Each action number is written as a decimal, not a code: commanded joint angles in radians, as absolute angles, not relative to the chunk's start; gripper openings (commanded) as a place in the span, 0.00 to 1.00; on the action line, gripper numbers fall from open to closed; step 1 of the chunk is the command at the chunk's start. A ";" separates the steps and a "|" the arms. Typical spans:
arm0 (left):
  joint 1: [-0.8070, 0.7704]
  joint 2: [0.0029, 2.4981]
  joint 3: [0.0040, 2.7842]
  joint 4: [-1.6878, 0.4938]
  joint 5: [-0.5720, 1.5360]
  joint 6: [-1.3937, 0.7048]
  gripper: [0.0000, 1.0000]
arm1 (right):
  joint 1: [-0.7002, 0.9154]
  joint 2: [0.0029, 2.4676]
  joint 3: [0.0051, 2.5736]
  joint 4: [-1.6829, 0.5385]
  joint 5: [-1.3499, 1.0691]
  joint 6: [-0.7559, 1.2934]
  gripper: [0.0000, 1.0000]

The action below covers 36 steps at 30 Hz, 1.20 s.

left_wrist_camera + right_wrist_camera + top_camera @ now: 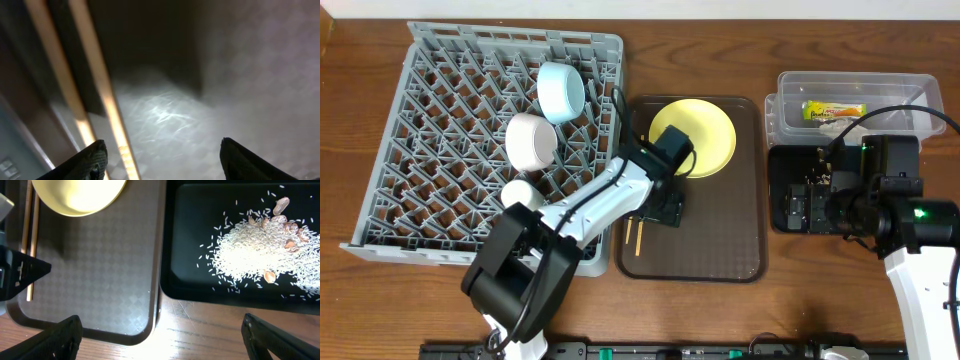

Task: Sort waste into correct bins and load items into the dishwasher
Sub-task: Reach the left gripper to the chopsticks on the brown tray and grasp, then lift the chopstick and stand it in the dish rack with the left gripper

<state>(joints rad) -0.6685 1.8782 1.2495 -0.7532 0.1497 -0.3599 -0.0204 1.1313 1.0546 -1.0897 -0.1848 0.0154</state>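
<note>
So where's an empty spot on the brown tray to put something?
On the brown tray the right half is bare, from the yellow plate down to the near rim. The left edge is crowded: chopsticks and the left arm.

Left gripper point(162, 152) and right gripper point(161, 327) both point downward, jaws apart.

The overhead camera looks straight down on the whole counter point(820, 300). The left wrist camera sits very close above the brown tray point(240, 75) (the chopsticks point(102, 85) loom large and blurred at its left). The right wrist camera looks down from higher up, sharing that tray and chopsticks, and also takes in the black tray point(182, 235) of rice point(250, 255).
</note>
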 commanded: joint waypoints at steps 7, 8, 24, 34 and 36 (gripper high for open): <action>-0.680 1.885 1.230 -0.710 0.067 -0.365 0.73 | -0.033 1.131 1.073 -1.093 -0.181 0.022 0.99; -0.680 1.887 1.228 -0.704 0.065 -0.365 0.73 | -0.033 1.131 1.073 -1.093 -0.181 0.022 0.99; -0.680 1.969 1.227 -0.685 0.059 -0.365 0.59 | -0.033 1.131 1.073 -1.093 -0.184 0.021 0.99; -0.680 1.975 1.223 -0.706 0.060 -0.365 0.11 | -0.033 1.131 1.073 -1.097 -0.184 0.021 0.99; -0.680 1.975 1.223 -0.712 0.063 -0.365 0.07 | -0.033 1.131 1.073 -1.097 -0.184 0.022 0.99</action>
<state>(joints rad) -0.6788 1.9442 1.2335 -0.7017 0.0654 -0.3695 -0.0204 1.1313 1.0546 -1.0931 -0.1852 0.0154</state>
